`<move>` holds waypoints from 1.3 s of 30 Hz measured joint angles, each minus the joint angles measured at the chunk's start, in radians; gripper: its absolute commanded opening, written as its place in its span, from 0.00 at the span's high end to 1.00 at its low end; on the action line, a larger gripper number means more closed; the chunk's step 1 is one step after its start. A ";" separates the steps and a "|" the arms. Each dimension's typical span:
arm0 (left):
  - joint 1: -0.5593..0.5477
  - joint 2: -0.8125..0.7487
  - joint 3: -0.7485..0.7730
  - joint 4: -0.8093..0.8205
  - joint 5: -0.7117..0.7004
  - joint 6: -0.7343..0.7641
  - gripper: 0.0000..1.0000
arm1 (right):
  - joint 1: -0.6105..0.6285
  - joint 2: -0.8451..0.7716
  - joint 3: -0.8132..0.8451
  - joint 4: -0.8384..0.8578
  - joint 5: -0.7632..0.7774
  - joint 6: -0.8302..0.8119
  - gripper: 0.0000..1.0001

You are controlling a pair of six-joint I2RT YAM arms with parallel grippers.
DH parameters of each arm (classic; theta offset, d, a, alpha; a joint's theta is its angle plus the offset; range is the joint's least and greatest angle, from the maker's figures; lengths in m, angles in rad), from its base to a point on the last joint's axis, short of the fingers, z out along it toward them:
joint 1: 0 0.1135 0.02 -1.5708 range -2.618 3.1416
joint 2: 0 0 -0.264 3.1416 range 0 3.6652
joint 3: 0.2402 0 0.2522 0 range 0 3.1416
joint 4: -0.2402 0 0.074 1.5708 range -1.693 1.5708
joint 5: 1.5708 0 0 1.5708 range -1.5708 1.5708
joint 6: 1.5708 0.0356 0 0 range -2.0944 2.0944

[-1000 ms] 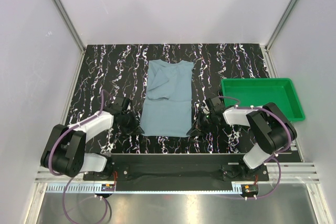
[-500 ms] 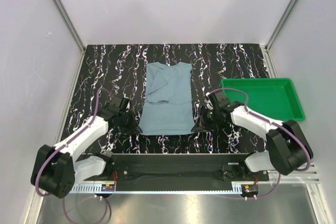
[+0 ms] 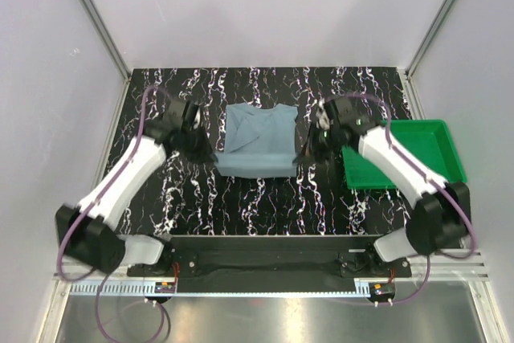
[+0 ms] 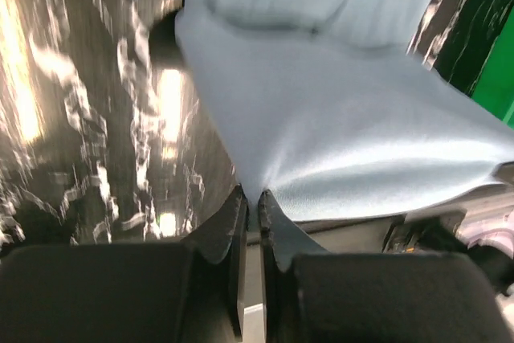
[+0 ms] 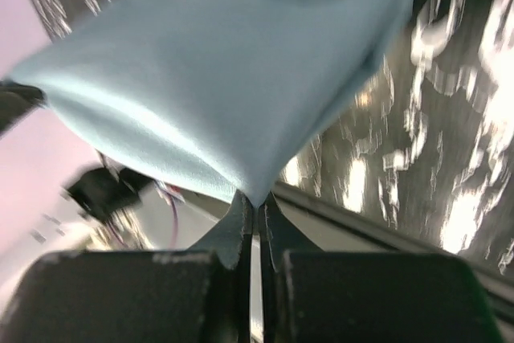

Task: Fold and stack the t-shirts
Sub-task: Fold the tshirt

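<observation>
The t-shirt point(image 3: 255, 138) lies at mid-worktop point(image 3: 369, 90), narrowed to a strip with its sides already turned in and its collar end at the far side. Its near hem is raised off the surface. The left pincer point(image 4: 250, 198) is clenched on one hem corner, the right pincer point(image 5: 255, 202) on the other. Judgement: the lengthwise fold is in hand but not yet laid down. Stacking is outstanding. The green tray point(image 3: 438, 138) stands at the right edge.

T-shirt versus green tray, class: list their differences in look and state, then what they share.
The t-shirt is blue-grey cloth; the green tray is bright plastic. The left tool and right tool pinch the t-shirt; nothing holds the green tray. Both rest on the marbled table.
</observation>
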 measured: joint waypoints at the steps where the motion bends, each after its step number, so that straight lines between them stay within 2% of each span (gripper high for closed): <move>1: 0.010 0.062 0.064 -0.005 -0.006 0.018 0.90 | -0.016 0.042 0.058 -0.009 0.003 -0.010 1.00; 7: 0.101 0.441 0.450 -0.018 0.029 0.125 0.90 | -0.119 0.385 0.491 -0.101 0.021 -0.112 1.00; 11: 0.144 0.704 0.729 -0.048 0.064 0.180 0.89 | -0.156 0.576 0.703 -0.147 0.013 -0.166 1.00; 13: 0.150 0.782 0.809 -0.050 0.072 0.195 0.88 | -0.173 0.660 0.793 -0.170 0.006 -0.192 1.00; 23: 0.187 0.964 0.943 0.003 0.135 0.179 0.83 | -0.232 0.998 1.199 -0.244 -0.093 -0.263 0.98; 28: 0.214 1.071 1.011 0.067 0.166 0.138 0.83 | -0.246 1.117 1.310 -0.244 -0.137 -0.267 0.95; 29: 0.220 1.095 1.024 0.077 0.172 0.130 0.82 | -0.249 1.138 1.324 -0.240 -0.145 -0.265 0.94; 31: 0.229 1.128 1.032 0.113 0.174 0.119 0.64 | -0.257 1.175 1.347 -0.216 -0.163 -0.259 0.91; 32: 0.233 1.141 1.031 0.131 0.174 0.112 0.63 | -0.261 1.194 1.355 -0.195 -0.171 -0.253 0.85; 33: 0.240 1.152 1.030 0.156 0.172 0.101 0.57 | -0.266 1.212 1.361 -0.168 -0.181 -0.242 0.77; 34: 0.246 1.160 1.030 0.187 0.169 0.093 0.54 | -0.271 1.227 1.363 -0.135 -0.190 -0.227 0.52; 35: 0.253 1.165 1.031 0.210 0.164 0.089 0.48 | -0.277 1.246 1.369 -0.090 -0.197 -0.211 0.51; 36: 0.261 1.175 1.037 0.234 0.155 0.084 0.46 | -0.285 1.275 1.401 -0.062 -0.196 -0.189 0.50; 37: 0.270 1.186 1.052 0.253 0.142 0.079 0.42 | -0.294 1.311 1.445 -0.022 -0.196 -0.162 0.36; 38: 0.280 1.199 1.073 0.269 0.132 0.074 0.35 | -0.304 1.348 1.493 0.023 -0.195 -0.125 0.31; 39: 0.289 1.207 1.086 0.286 0.124 0.068 0.33 | -0.317 1.380 1.534 0.066 -0.194 -0.086 0.29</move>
